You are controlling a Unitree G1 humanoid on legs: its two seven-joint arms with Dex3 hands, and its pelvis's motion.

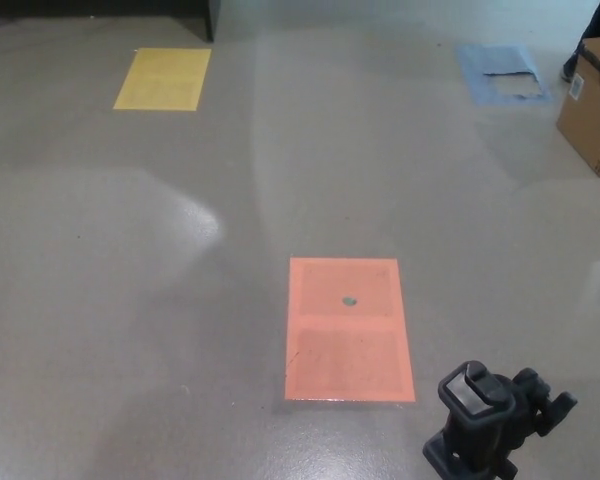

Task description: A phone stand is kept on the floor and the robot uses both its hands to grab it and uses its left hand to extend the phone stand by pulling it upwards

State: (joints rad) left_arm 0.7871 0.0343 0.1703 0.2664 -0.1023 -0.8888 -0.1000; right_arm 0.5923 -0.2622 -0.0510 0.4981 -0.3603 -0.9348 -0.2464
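1. The phone stand (495, 415) sits on the floor (180, 300) at the bottom right of my view, its black clamp head facing up toward me and its base cut off by the lower edge of the picture.
2. Neither of my hands shows in the head view, so I cannot tell whether they are released or clenched; nothing is holding the stand.
3. The stand rises roughly upright from the floor, so its long axis runs up toward my head; I judge the pull will go along that line.
4. It lies to my right of centre, just past the lower right corner of the orange mat (349, 329) and apart from it. That likely puts my right hand nearer, while my left must reach across.
5. The yellow mat (164, 78), blue mat (503, 72) and cardboard box (593, 105) lie well apart, out of the way.
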